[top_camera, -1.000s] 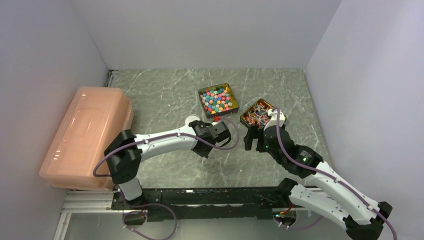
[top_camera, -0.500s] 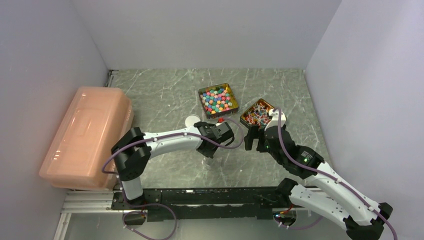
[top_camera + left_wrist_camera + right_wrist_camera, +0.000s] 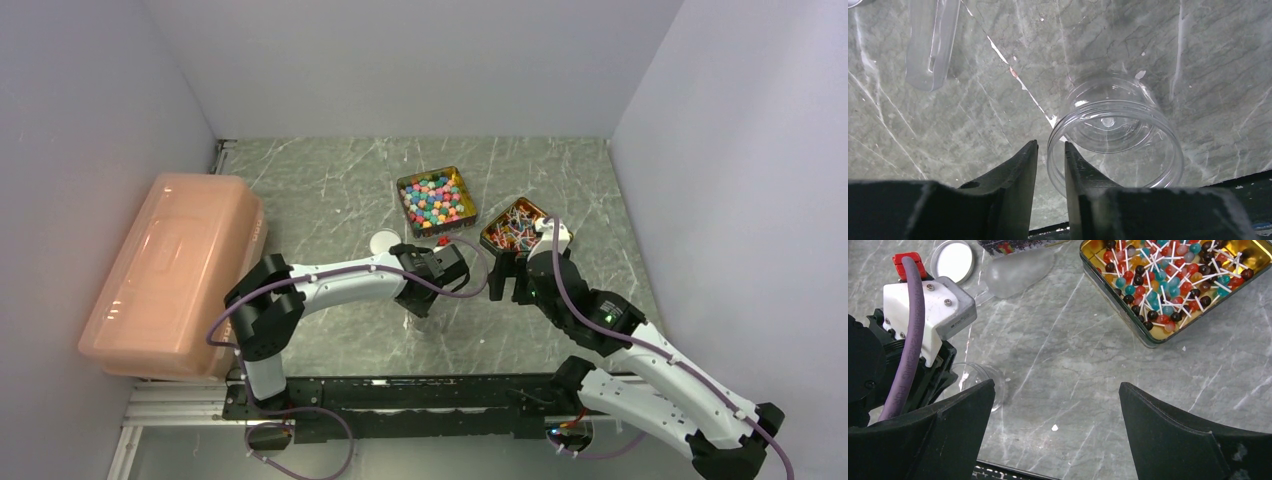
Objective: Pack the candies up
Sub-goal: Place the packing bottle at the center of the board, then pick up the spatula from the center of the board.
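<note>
Candies of two kinds, none packed so far: small multicoloured lumps in pink, blue, green, yellow and orange, heaped in one square gold metal tin near the middle of the grey marbled table; round glossy balls in red, teal, orange and dark brown, each on a thin white stick, lying crossed in a second square gold tin just right of the first; both tins well filled, standing beyond the two grippers. Changed within the last second: left arm shifted slightly to the right; left gripper pressed shut before, now parted narrowly, astride the left wall of the clear round plastic jar, with a strip of table showing between one finger and the rim; judged as a grip just let go, with the jar left upright on the table, mouth up and empty. Right gripper as before: jaws spread wide, holding nothing, hovering between the jar and the second tin. Meaning for the task, as a judgement only: container put in place, filling not yet begun, all sweets to be carried over from the tins. Also on the table, apart from the jar: a white round lid and a frosted clear plastic scoop.
</note>
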### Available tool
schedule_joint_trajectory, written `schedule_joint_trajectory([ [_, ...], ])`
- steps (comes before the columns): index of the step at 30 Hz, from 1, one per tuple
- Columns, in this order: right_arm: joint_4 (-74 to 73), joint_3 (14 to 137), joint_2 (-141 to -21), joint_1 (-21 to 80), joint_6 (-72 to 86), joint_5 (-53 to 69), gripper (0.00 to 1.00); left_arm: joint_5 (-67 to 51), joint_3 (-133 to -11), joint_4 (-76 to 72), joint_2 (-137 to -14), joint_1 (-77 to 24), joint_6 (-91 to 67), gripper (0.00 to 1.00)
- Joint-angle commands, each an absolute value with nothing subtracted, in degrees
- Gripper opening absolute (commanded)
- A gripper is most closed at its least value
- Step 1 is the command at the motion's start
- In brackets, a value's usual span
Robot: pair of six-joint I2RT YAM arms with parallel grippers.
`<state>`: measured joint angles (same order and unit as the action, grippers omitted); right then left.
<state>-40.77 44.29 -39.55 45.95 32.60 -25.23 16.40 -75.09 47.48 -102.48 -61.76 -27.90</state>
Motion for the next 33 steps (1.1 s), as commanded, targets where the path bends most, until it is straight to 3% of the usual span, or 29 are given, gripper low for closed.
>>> schedule_joint_trajectory([
  [1,-41.11,46.25,-39.31,46.14,32.63,-25.85,1.0,17.08,-77.61,48.17,-100.86,-62.06,-27.14,0.36],
  [12,-40.7,48.29,-39.18,46.15,31.91,-25.31,1.0,20.02,-88.08,55.29,-97.01,-60.59,-20.96,0.62],
  [13,-40.4,48.33,-39.2,46.14,31.79,-24.92,1.0,19.85,-88.95,55.95,-96.89,-59.91,-20.35,0.68],
  [19,-38.78,49.36,-40.6,46.16,31.0,-23.79,1.0,15.9,-88.86,54.95,-94.54,-53.73,-15.06,0.76],
  [21,-37.99,49.56,-41.24,46.16,30.73,-23.38,1.0,15.12,-88.78,55.1,-94.4,-51.24,-13.8,0.84],
  [33,-30.88,48.81,-47.26,46.14,29.71,-18.8,0.99,12.31,-88.67,53.73,-97.03,-40.25,-5.02,0.99],
])
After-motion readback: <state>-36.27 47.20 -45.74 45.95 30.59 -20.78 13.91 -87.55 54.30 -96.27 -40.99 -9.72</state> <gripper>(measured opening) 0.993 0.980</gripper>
